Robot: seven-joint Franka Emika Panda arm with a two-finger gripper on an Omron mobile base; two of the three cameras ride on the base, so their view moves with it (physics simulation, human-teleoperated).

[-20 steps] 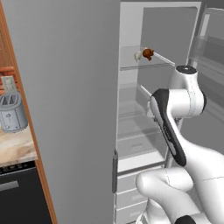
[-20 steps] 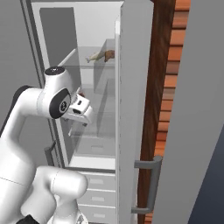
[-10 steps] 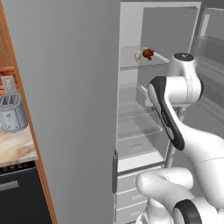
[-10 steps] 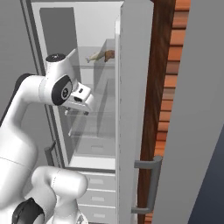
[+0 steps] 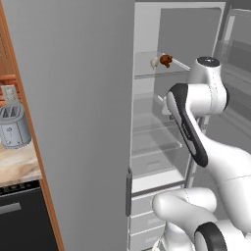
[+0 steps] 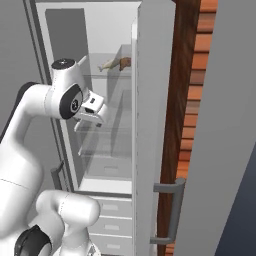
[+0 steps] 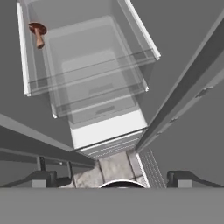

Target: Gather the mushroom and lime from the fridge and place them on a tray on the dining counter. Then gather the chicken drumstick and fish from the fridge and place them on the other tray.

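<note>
The mushroom [image 7: 38, 33] sits in the hand view at the far upper left, on a glass shelf [image 7: 96, 74] inside the open fridge [image 5: 162, 147], close to that shelf's side edge; it reads as a small brown cap on a short tan stem. Higher up in both base views, the chicken drumstick [image 5: 165, 61] lies on the top glass shelf [image 5: 157, 71], its whitish bone end pointing outward. The lime and the fish cannot be made out here. The gripper [image 7: 112, 175] hangs in front of the fridge opening, between the two open doors [image 6: 150, 125], with its jaws spread fully wide and nothing between them. Judging by the task order, the mushroom comes first, so the step in hand looks like the approach to it. To do that well, the hand should turn until the mushroom is centred between the fingertips [image 7: 41, 177], then go in above the shelf it rests on and below the one over it, keeping clear of both glass edges. The mushroom is tiny, so the jaws should close low around the cap and stem together, gently, since a glancing touch could roll it toward the fridge wall.
</note>
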